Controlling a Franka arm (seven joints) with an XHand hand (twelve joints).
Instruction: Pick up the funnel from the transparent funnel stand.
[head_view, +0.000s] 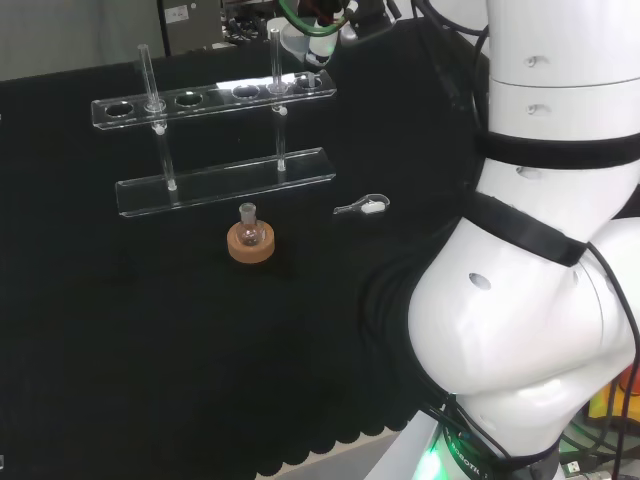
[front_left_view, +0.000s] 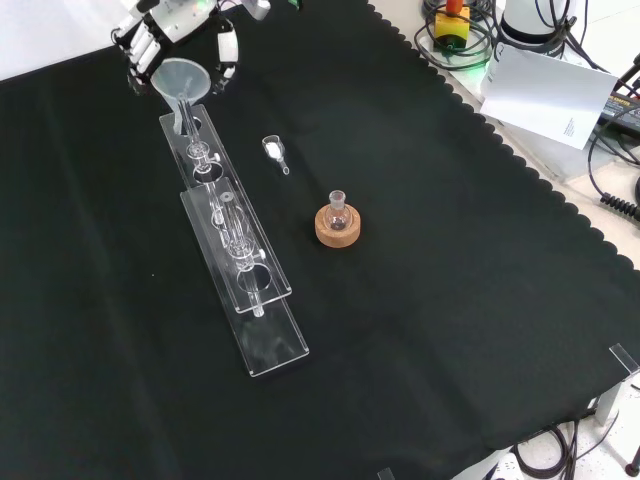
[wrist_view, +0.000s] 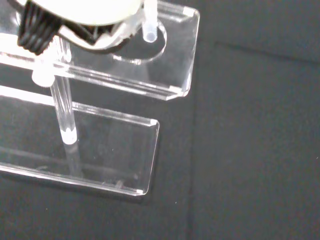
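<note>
A clear funnel hangs over the far end of the transparent funnel stand at the front view's top left. The hand comes down from above, its fingers curled on both sides of the funnel's rim. The funnel's stem points down at the end hole of the stand's upper shelf; I cannot tell whether the tip is still inside the hole. In the head view the funnel shows as a pale shape above the right end of the stand's upper shelf.
A small round flask on a cork ring stands in front of the stand in the head view. A small clear scoop lies between it and the hand. Paper and cables lie past the cloth's edge.
</note>
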